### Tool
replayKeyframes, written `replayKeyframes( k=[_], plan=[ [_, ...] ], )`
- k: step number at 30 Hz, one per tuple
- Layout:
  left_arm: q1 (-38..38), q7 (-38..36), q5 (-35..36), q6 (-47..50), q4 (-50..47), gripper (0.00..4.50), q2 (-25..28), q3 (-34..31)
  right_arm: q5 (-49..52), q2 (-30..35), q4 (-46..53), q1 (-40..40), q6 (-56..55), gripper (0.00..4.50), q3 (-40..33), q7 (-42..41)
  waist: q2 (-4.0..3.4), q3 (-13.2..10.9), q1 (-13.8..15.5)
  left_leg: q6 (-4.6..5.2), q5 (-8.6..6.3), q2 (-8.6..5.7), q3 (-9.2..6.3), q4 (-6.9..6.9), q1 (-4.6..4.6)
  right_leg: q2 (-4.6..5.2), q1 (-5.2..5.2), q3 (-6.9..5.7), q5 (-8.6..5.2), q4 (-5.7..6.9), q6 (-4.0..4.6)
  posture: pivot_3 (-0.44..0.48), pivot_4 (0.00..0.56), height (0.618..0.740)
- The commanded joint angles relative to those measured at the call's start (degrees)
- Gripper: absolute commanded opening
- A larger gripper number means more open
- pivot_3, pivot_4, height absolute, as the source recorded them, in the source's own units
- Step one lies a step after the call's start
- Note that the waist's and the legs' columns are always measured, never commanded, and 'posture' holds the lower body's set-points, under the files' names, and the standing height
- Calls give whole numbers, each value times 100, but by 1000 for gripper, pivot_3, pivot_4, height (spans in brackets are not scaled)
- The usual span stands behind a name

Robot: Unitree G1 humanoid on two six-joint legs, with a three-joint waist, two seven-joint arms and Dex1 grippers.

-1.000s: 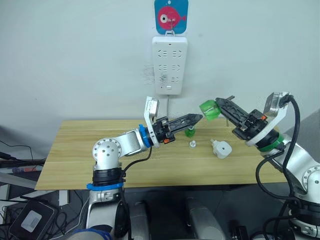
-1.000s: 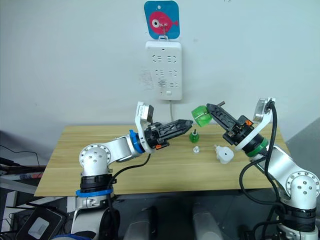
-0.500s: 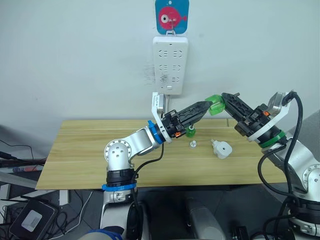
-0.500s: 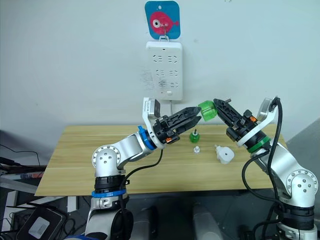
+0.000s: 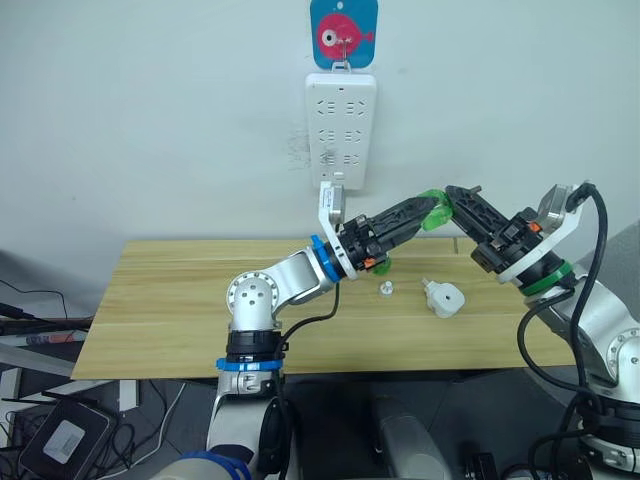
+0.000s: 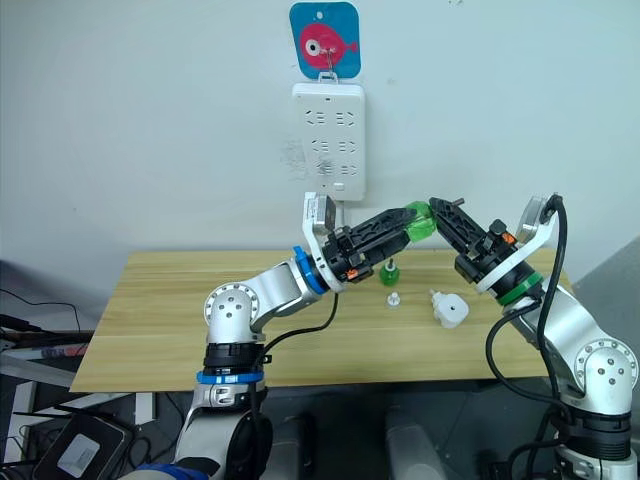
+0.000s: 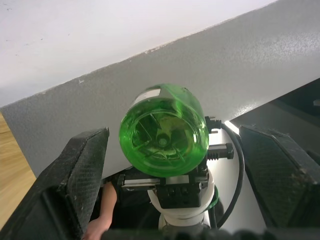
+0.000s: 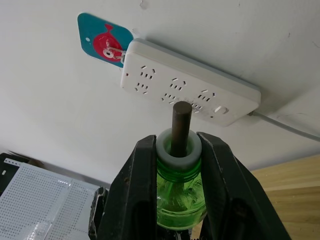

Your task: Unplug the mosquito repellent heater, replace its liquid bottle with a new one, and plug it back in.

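Note:
My right gripper [image 8: 177, 145] is shut on the neck of a translucent green bottle [image 5: 433, 207] with a white collar and a bare dark wick, held in the air in front of the wall. My left gripper [image 7: 172, 132] is open, its fingers [image 7: 85, 165] standing wide on either side of this bottle's base [image 7: 164, 131] without touching it. A second small green bottle [image 6: 390, 271] stands on the table, with a loose white cap [image 5: 385, 288] beside it. I cannot tell which bottle is the new one. The white mosquito repellent heater [image 5: 443, 298] lies unplugged on the table, right of the cap.
The white power strip [image 5: 341, 130] hangs on the wall under a blue fish hook, its cable dropping behind the wooden table [image 5: 160, 300]. Cables and a box lie on the floor at the lower left.
My left arm has swung right and up, so its open fingers now flank the held bottle's base. The right gripper shifted slightly right with the bottle, then stayed.

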State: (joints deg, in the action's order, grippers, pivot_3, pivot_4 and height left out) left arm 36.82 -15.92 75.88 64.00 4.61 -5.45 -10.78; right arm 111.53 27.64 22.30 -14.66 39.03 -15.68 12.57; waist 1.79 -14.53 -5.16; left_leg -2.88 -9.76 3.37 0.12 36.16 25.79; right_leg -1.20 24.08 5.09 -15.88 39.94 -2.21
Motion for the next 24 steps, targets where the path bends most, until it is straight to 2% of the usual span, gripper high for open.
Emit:
replayKeyframes(
  k=[1,7,10,15,24],
  plan=[
    [88,-147,52,-87,-77,4500,-112,99,147,-24,305,18,-84,825,-138,-50,0,0,-2,0,0,0,0,0,0,0,0,0,0,0,0,-170,189,740],
    [92,-225,-105,-237,46,4500,-203,195,147,-42,355,48,-64,825,-127,-60,-1,1,-3,0,0,0,1,0,0,0,0,1,0,0,0,-172,190,740],
    [120,-255,-212,-348,110,3898,-227,226,147,-46,369,50,-60,825,-112,-60,-3,3,-3,0,0,0,0,0,0,0,0,1,0,0,0,-172,190,740],
    [141,-318,-364,-448,162,2263,-241,253,147,-38,401,41,-38,825,-58,-77,-4,3,-8,0,0,-1,1,0,1,0,0,2,0,-1,0,-174,190,740],
    [97,-397,-413,-448,194,2230,-195,196,147,114,434,149,105,825,-28,-179,-4,4,-15,0,0,-1,1,0,1,0,0,1,0,-1,0,-174,193,740]
  ],
)
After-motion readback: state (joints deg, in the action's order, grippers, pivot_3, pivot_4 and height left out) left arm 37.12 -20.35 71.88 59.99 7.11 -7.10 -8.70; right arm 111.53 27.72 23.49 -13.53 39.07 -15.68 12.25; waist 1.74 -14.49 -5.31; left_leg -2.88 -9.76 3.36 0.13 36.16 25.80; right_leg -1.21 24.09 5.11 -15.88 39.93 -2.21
